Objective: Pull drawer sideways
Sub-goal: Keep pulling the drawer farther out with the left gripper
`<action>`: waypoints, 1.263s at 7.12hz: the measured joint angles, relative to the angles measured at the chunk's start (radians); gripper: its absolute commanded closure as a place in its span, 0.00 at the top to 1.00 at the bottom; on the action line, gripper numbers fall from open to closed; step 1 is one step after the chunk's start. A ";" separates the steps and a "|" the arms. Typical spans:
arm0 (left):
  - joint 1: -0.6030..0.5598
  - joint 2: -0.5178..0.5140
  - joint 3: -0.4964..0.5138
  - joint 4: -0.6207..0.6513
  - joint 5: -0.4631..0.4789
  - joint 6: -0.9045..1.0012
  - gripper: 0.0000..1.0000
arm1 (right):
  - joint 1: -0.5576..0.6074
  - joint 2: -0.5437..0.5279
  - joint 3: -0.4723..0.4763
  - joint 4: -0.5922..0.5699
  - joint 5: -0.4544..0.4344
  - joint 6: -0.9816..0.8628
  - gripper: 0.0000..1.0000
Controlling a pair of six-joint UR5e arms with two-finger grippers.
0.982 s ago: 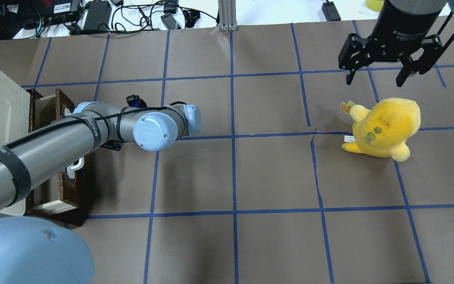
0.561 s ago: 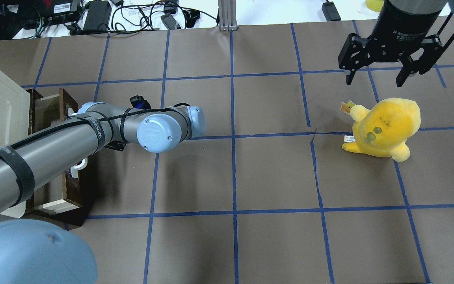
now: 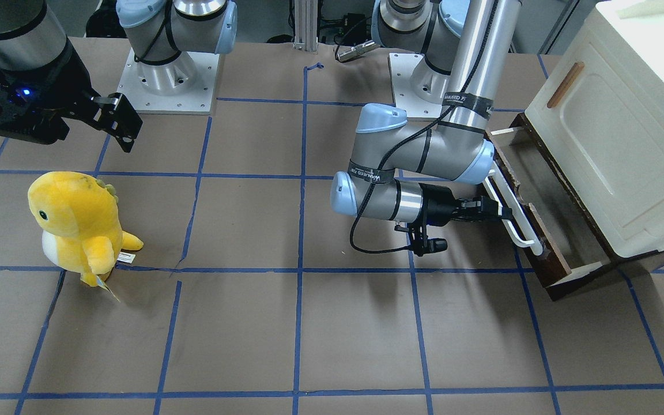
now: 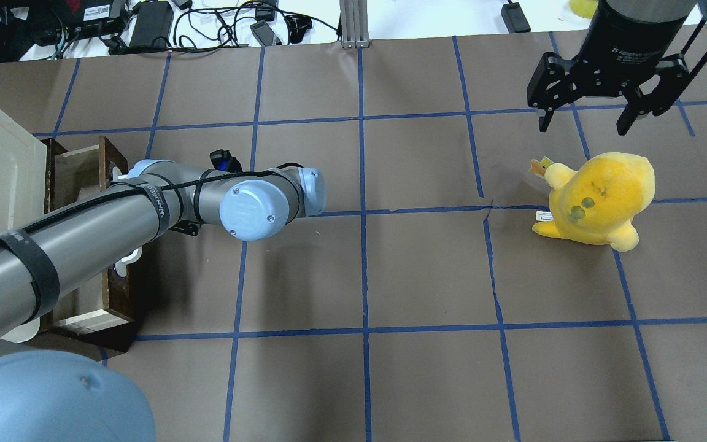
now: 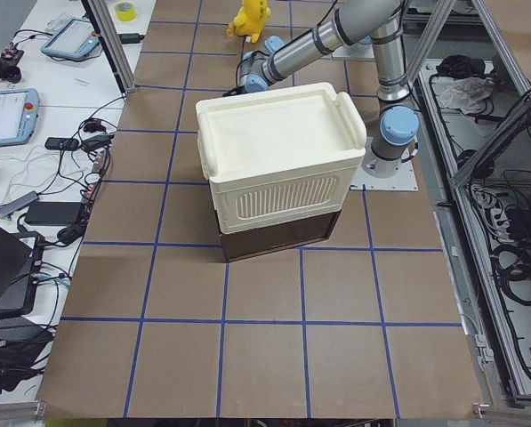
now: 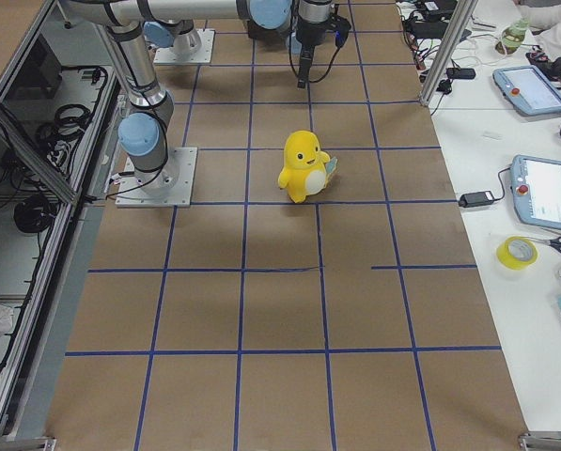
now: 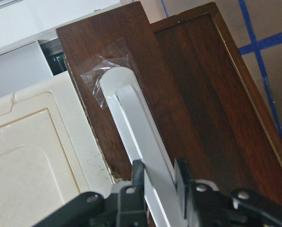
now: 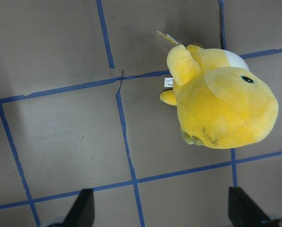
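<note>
The drawer (image 3: 546, 256) has a dark brown front, a long white bar handle (image 3: 525, 233) and a pale inner box. It stands partly pulled out from under the cream cabinet (image 3: 614, 132). My left gripper (image 3: 502, 212) reaches in level and is shut on the handle; the left wrist view shows both fingers (image 7: 181, 176) clamped around the white bar (image 7: 136, 113). In the overhead view the drawer front (image 4: 110, 162) shows, but my left arm hides the gripper. My right gripper (image 4: 580, 120) hangs open and empty, high over the far right of the table.
A yellow plush toy (image 4: 599, 196) stands on the right side of the table, just below my right gripper; it also shows in the right wrist view (image 8: 221, 109). Cables and power bricks (image 4: 151, 21) lie beyond the table's far edge. Blue tape lines grid the brown table.
My left arm has moved to the right in the overhead view, and the drawer has come further out of the cabinet with it. The right arm and the plush toy have not moved.
</note>
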 measured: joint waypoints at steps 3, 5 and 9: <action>-0.013 -0.001 0.002 0.007 0.000 0.013 0.17 | -0.001 0.000 0.000 -0.001 0.000 0.000 1.00; -0.023 -0.001 0.007 0.011 -0.002 0.029 0.17 | 0.000 0.000 0.000 -0.001 0.000 0.000 1.00; -0.033 -0.001 0.016 0.012 -0.001 0.036 0.17 | -0.001 0.000 0.000 -0.001 0.000 0.000 1.00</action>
